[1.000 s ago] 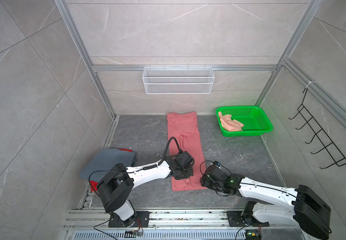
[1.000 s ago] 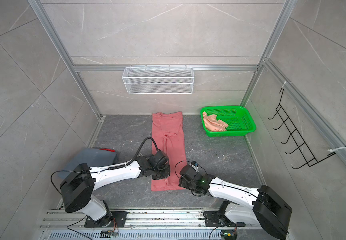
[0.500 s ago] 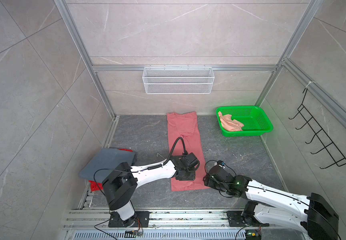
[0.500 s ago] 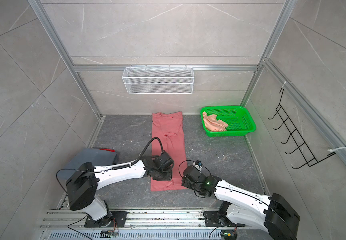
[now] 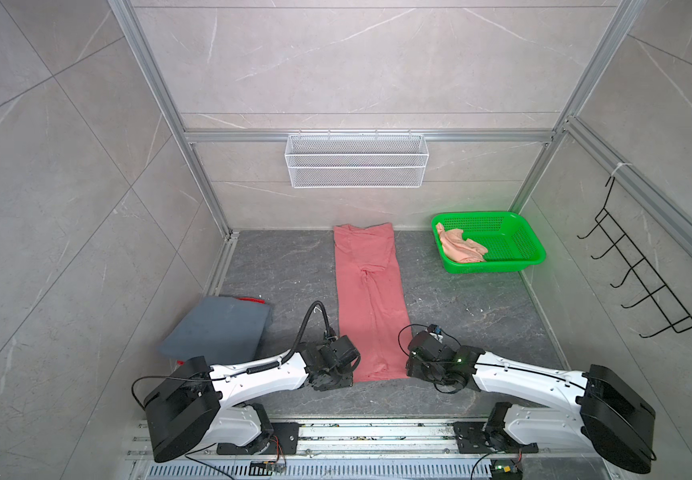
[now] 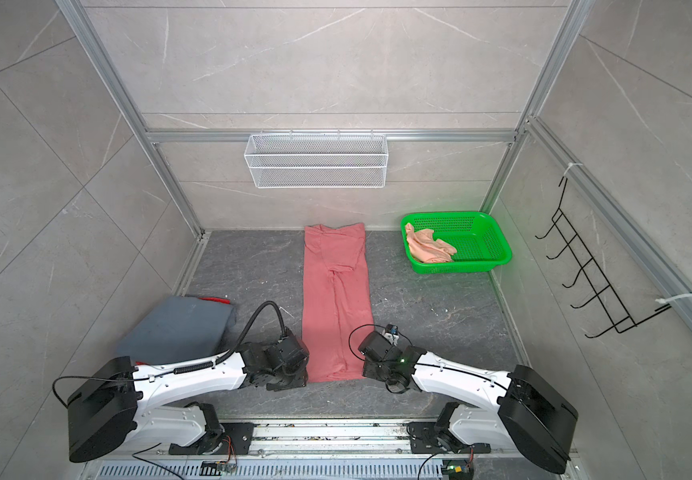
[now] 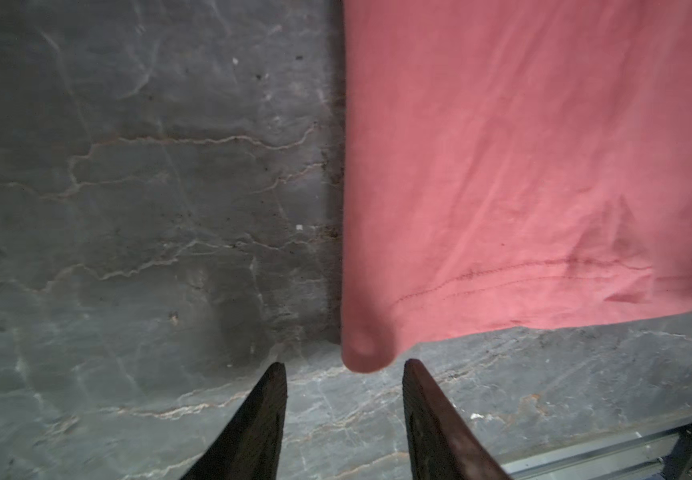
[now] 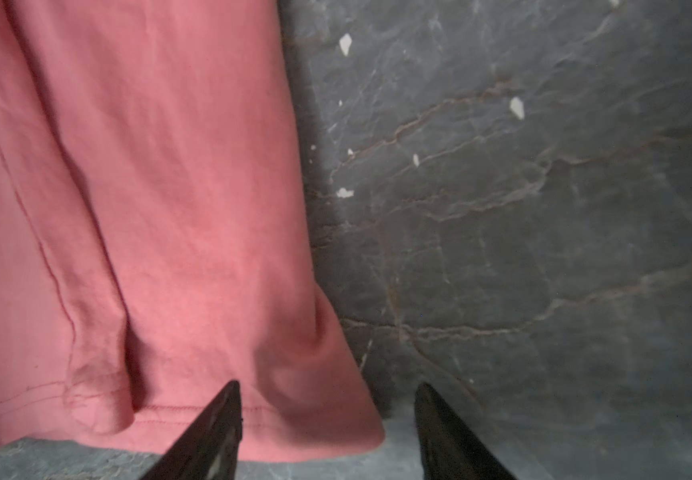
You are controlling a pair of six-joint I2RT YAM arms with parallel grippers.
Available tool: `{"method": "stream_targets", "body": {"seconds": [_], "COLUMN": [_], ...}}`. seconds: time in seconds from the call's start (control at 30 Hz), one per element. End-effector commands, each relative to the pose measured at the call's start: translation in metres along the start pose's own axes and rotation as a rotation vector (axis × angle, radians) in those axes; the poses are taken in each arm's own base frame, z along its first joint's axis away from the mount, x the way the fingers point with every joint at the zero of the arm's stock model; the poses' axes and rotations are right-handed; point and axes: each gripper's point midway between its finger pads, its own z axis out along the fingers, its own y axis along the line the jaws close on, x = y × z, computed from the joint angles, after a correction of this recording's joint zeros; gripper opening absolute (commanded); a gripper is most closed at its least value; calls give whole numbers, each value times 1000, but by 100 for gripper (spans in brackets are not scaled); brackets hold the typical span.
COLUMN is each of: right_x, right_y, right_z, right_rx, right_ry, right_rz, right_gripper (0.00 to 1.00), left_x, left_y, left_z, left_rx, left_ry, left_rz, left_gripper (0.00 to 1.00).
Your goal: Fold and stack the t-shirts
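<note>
Coral pink t-shirt, a long strip on the table, was just released by the left jaws; these and the right jaws are held apart, empty, at its 2 near hem corners, so an end-over-end fold is judged next.

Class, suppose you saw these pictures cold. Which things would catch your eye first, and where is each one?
First, the coral pink t-shirt, folded into a long strip down the middle of the dark floor, with the left gripper and right gripper open at its near corners. Next, the bright green basket at the back right, a pale peach t-shirt crumpled inside.
</note>
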Motion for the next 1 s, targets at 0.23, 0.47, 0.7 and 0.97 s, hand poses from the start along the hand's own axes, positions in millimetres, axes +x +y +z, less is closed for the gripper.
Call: {"method": "stream_targets", "body": {"seconds": [0.23, 0.47, 0.7, 0.97], "right_x": [15, 27, 29, -44], "right_y": [4, 7, 24, 78], "right_z": [19, 3, -70, -117], "right_rx": [-26, -46, -84, -79], "right_ry": [58, 54, -126, -502], "right_rz": [-8, -14, -99, -72], "right_gripper": [34, 0, 0, 0], "left_x": [-18, -6, 27, -35], "left_y": [-29, -17, -54, -90], "left_z": [12, -5, -49, -94], "left_rx": [155, 157, 235, 239], "left_ry": [-76, -74, -25, -224], "left_rz": [-97, -117, 81, 147], "left_gripper": [23, 0, 0, 0]}}
